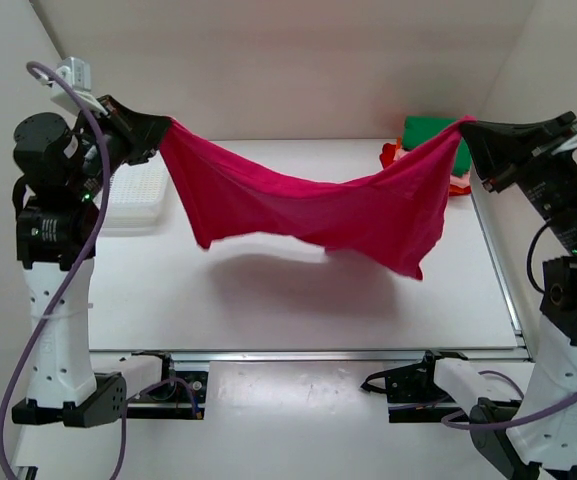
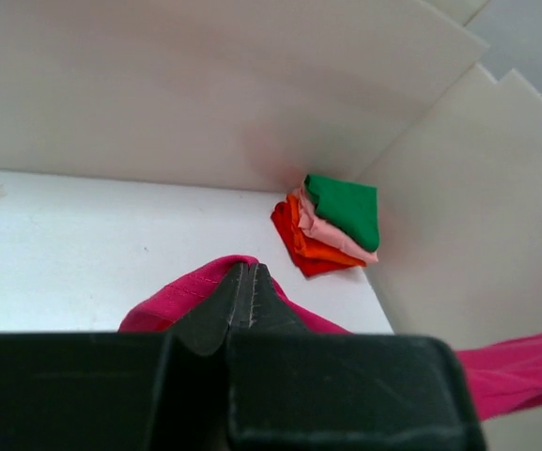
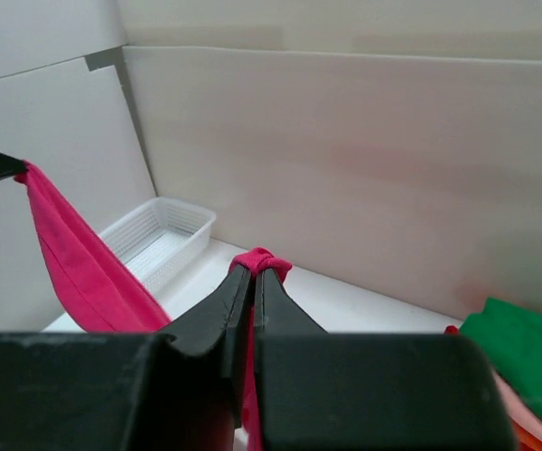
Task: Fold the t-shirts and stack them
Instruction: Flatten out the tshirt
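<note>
Hidden: folded stack [image 1: 430, 130], upper right — partly behind magenta t-shirt [image 1: 308, 210].
Cloth: soft, sagging.
Left gripper [image 1: 167, 129]: pinching one corner.
Right gripper [image 1: 466, 128]: pinching the other.

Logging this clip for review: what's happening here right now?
One magenta t-shirt hangs stretched in the air, the left jaws shut on one edge and the right jaws on the other. Its middle sags above the table. A stack of folded shirts sits in the far right corner.
</note>
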Action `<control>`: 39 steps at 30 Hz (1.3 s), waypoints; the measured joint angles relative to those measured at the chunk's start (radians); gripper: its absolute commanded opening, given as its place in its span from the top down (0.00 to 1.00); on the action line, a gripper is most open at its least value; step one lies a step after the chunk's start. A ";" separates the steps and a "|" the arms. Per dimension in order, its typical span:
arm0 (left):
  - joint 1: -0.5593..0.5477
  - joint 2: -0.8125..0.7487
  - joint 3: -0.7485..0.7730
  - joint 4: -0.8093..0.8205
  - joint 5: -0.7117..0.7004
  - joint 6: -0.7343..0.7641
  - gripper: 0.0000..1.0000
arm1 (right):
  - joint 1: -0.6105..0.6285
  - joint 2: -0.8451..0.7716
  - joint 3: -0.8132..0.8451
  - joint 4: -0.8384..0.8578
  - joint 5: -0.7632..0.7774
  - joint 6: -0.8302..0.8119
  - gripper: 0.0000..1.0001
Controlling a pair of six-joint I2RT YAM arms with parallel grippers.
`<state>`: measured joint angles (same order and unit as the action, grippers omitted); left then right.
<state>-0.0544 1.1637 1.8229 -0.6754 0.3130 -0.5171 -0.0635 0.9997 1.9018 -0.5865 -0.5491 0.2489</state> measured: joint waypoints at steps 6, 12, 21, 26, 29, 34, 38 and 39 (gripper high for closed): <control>0.006 0.114 -0.125 0.029 0.001 0.002 1.00 | 0.027 0.147 -0.053 0.040 -0.048 0.017 1.00; 0.017 0.410 -0.151 0.013 -0.016 0.024 1.00 | 0.132 0.486 -0.042 0.018 0.050 -0.037 1.00; 0.117 0.810 0.538 -0.042 0.010 0.024 1.00 | 0.084 0.838 0.370 -0.073 0.084 -0.056 1.00; 0.185 0.670 0.503 0.002 0.029 0.011 1.00 | -0.006 0.750 0.356 -0.025 0.046 -0.038 1.00; 0.159 0.482 0.289 0.073 0.024 0.031 1.00 | -0.014 0.650 0.257 -0.010 0.048 -0.063 1.00; 0.099 0.075 -0.336 0.189 0.017 0.038 1.00 | 0.031 0.443 -0.086 0.016 0.094 -0.130 1.00; 0.024 -0.134 -0.761 0.208 -0.029 0.016 1.00 | 0.085 0.270 -0.501 0.002 0.165 -0.132 1.00; -0.010 -0.182 -0.878 0.198 -0.048 0.005 1.00 | 0.111 0.233 -0.606 -0.009 0.204 -0.124 1.00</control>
<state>-0.0639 0.9817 0.9451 -0.4770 0.2649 -0.5125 0.0479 1.2327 1.2957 -0.5957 -0.3447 0.1246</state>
